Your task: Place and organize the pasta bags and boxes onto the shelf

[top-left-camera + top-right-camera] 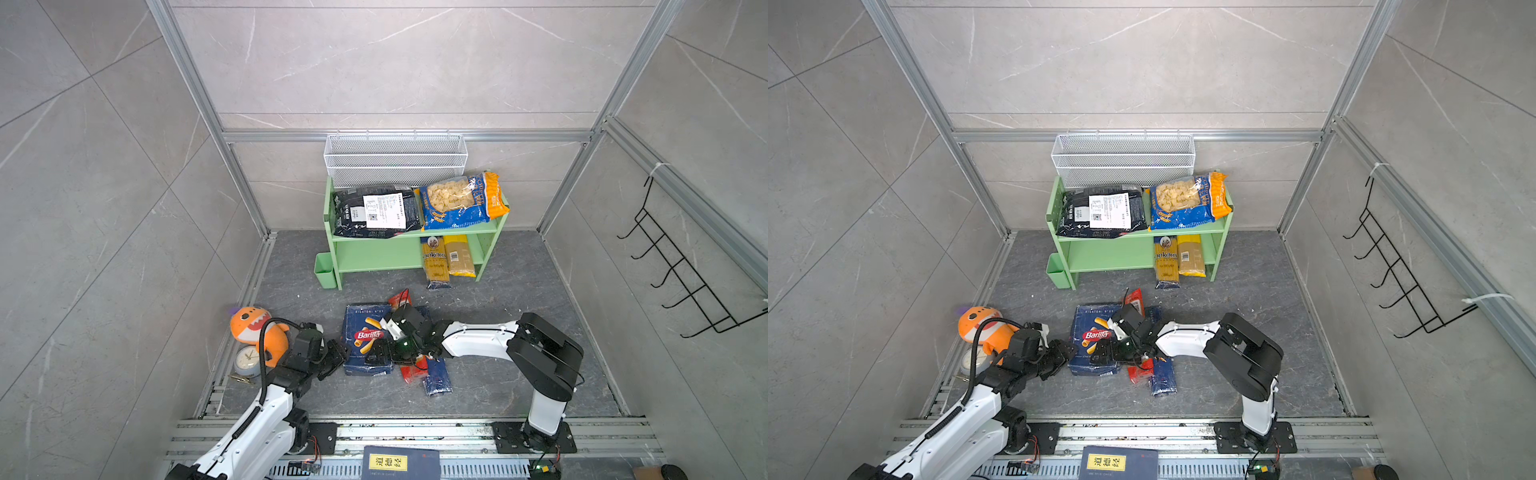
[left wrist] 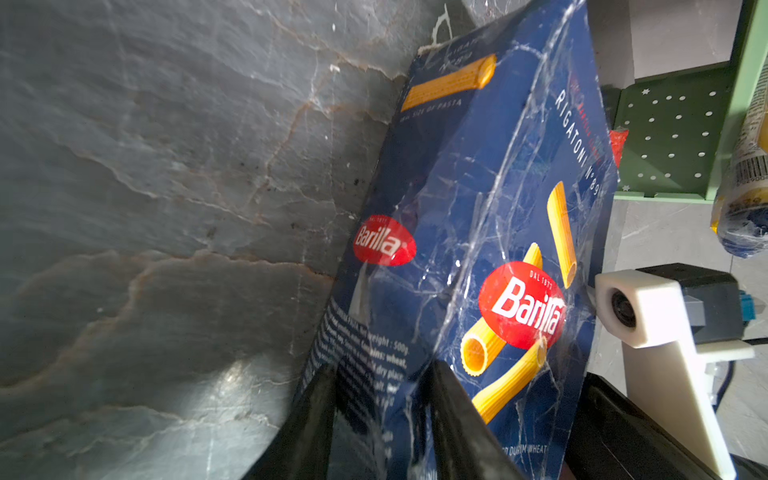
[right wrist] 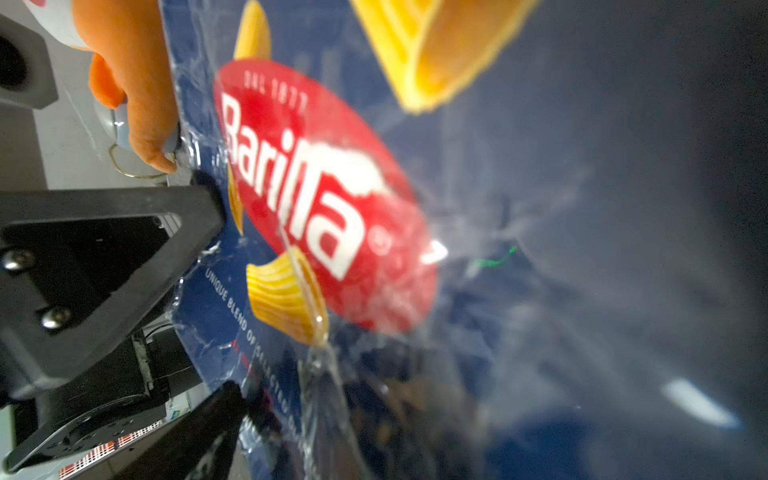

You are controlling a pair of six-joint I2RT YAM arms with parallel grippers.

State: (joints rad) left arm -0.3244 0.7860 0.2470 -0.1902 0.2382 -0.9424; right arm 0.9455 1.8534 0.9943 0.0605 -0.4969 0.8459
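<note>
Left fingers (image 2: 457,419) straddle a corner of the rigatoni box (image 2: 498,208) (grip unclear), right fingers (image 1: 376,356) gape; lifted, it could swivel loose.

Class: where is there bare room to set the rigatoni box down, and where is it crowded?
Free: the lower tier of the shelf, between its left panel and spaghetti packs; the floor strip between shelf and rigatoni box. Crowded: the top tier, filled by black bag and shell pasta bag; the floor beside the box, with red pack and narrow box.
</note>
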